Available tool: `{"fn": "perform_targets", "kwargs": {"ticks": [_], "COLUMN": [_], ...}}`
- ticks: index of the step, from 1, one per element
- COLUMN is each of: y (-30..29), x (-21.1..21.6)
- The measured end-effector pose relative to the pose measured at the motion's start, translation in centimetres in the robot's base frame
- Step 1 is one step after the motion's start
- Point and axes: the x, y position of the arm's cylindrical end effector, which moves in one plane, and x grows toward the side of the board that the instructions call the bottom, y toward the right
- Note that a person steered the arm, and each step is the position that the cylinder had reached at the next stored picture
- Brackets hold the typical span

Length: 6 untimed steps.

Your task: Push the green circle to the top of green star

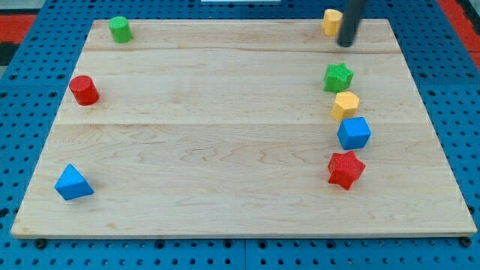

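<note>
The green circle (120, 29) is a short green cylinder near the top left corner of the wooden board (225, 127). The green star (338, 76) sits far across the board at the upper right. My tip (345, 43) is at the view's top right, just above the green star and right beside a yellow block (331, 21). The tip is far to the right of the green circle and touches neither green block.
A red cylinder (84, 90) sits at the left edge. A blue triangular block (73, 183) is at the lower left. Below the green star stand a yellow hexagon block (346, 105), a blue cube (354, 133) and a red star (346, 169).
</note>
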Motion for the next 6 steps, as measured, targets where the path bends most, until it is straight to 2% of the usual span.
{"fn": "perform_targets", "kwargs": {"ticks": [1,3,5,6], "y": [-6.4,-18.5,-27.2,-35.5], "x": [0.4,6.6,4.6,4.7]}}
